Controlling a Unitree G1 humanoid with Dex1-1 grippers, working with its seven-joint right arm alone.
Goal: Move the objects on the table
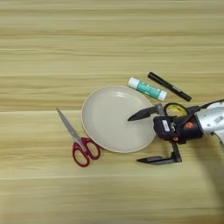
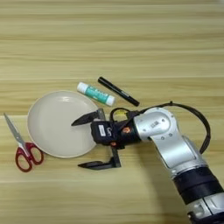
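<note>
The light wooden table (image 1: 109,39) carries red-handled scissors (image 1: 78,141) at left, then the beige plate (image 1: 116,118); the glue stick (image 1: 147,89) and a black marker (image 1: 169,86) lie just beyond its far-right rim. The end effector (image 1: 142,138) stands wide open astride the plate's right edge; closing here could skid or tip the shallow plate, and a sweep could knock the glue stick.

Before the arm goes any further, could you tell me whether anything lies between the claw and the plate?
Nothing visible does. The claw is open at the plate's right rim, one finger over it, the other beyond its lower edge. The glue stick and black marker lie further up the table; the scissors lie left of the plate.
</note>
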